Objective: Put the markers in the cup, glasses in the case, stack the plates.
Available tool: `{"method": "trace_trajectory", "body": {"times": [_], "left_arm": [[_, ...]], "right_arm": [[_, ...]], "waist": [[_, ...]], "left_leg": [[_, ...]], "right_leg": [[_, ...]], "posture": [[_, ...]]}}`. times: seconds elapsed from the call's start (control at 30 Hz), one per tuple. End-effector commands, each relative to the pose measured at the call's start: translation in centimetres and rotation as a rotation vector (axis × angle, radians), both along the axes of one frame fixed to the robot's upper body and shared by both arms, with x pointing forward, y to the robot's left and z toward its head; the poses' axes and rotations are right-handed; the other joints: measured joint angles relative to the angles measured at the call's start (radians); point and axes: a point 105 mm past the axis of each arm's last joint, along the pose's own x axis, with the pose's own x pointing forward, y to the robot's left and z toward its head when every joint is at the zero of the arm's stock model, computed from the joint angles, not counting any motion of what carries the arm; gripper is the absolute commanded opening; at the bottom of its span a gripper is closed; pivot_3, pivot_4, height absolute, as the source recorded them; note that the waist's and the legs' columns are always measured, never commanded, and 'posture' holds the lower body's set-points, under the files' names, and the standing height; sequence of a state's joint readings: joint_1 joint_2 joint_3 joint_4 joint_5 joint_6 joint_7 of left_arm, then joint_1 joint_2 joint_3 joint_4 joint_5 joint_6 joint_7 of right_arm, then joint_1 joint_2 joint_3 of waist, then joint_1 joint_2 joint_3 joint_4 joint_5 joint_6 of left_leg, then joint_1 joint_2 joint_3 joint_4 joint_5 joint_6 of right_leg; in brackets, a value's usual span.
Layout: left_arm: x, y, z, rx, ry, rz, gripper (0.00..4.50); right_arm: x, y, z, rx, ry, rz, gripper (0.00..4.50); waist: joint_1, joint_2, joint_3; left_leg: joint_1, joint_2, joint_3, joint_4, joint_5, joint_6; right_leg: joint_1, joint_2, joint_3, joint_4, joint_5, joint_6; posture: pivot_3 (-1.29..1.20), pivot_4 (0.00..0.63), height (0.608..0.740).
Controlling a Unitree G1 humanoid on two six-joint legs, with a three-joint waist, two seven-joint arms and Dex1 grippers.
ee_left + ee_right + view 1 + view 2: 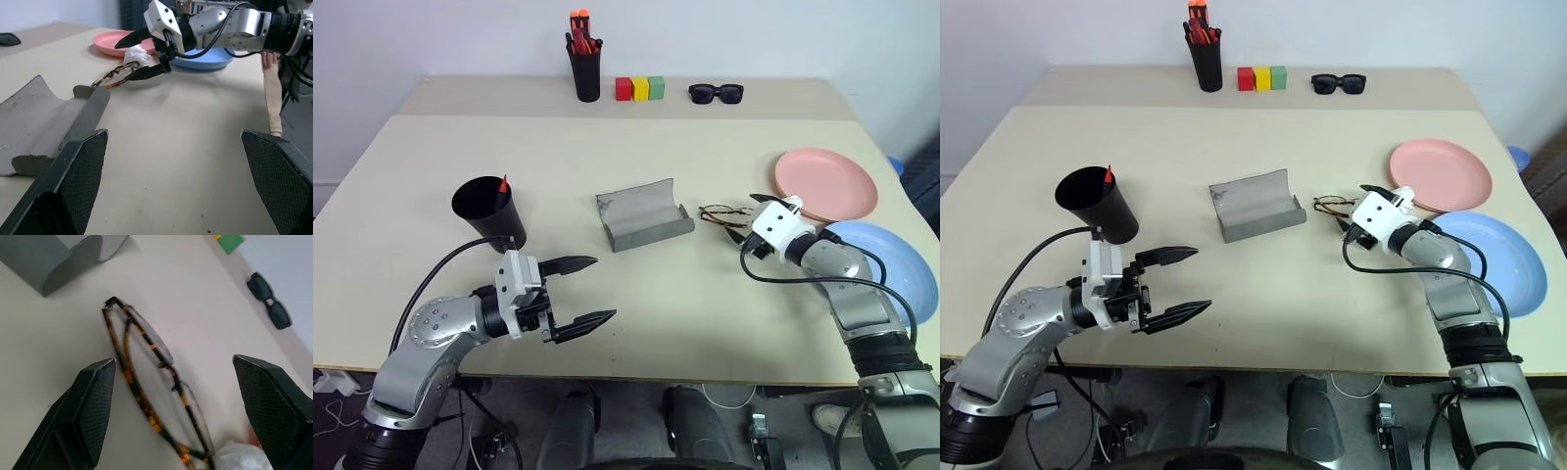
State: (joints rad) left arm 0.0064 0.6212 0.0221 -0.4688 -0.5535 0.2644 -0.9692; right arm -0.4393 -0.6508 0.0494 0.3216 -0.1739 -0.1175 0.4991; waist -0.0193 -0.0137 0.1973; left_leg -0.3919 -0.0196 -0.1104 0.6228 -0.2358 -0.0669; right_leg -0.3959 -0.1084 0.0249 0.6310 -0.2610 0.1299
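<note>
The tortoiseshell glasses (717, 214) lie folded on the table just right of the open grey case (643, 217). My right gripper (745, 217) is open, with its fingers on either side of the glasses' right end; the right wrist view has the glasses (146, 363) between those fingers. The black cup (489, 210) stands at the left with a red-tipped marker (501, 184) in it. In front of the cup my left gripper (604, 288) hangs open and empty, pointing right. The pink plate (827, 183) and the blue plate (899, 269) lie side by side at the right.
At the table's back stand a black pen pot (585, 69) with orange-red pens, three coloured blocks (639, 89) and black sunglasses (716, 93). A small white crumpled wad (135, 54) lies by the glasses near the pink plate.
</note>
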Motion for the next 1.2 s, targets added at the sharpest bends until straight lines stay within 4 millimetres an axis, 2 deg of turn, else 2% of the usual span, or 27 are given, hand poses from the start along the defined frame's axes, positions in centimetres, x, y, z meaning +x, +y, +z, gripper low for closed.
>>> {"method": "trace_trajectory", "body": {"times": [0.03,0.37,0.47,0.67,1.2], "left_arm": [[-0.23,-0.01,0.66,-0.006,-0.043,0.005,4.50],[-0.26,0.10,0.72,-0.003,-0.048,0.020,4.50],[-0.25,0.11,0.72,-0.003,-0.048,0.022,4.50],[-0.44,0.13,0.78,-0.003,-0.048,0.026,4.50],[-0.75,0.06,0.63,-0.007,-0.038,0.033,4.50]], "right_arm": [[0.74,-0.19,1.24,-0.010,-0.071,-0.018,3.89],[1.20,-0.22,0.97,-0.021,-0.074,-0.015,3.89],[1.30,-0.15,0.96,-0.019,-0.074,-0.014,3.08],[1.33,-0.04,0.89,-0.024,-0.074,-0.012,0.09],[1.21,0.20,0.37,-0.009,-0.035,-0.003,0.09]], "waist": [[0.000,0.000,0.000],[0.000,0.000,0.000],[-0.001,0.000,0.000],[-0.001,0.000,0.000],[-0.001,0.000,0.000]], "left_leg": [[0.000,0.000,0.000,0.000,0.000,0.000],[0.000,0.000,0.000,0.000,0.000,0.000],[0.000,0.000,0.000,0.000,0.000,0.000],[0.000,0.000,0.000,0.000,0.000,0.000],[0.000,0.000,0.000,0.000,0.000,0.000]], "right_leg": [[0.000,0.000,0.000,0.000,0.000,0.000],[0.000,0.000,0.000,0.000,0.000,0.000],[0.000,0.000,0.000,0.000,0.000,0.000],[0.000,0.000,0.000,0.000,0.000,0.000],[0.000,0.000,0.000,0.000,0.000,0.000]], "posture": [[0.00,0.150,0.740],[0.00,0.150,0.740],[0.00,0.150,0.740],[0.00,0.150,0.740],[0.00,0.150,0.740]]}}
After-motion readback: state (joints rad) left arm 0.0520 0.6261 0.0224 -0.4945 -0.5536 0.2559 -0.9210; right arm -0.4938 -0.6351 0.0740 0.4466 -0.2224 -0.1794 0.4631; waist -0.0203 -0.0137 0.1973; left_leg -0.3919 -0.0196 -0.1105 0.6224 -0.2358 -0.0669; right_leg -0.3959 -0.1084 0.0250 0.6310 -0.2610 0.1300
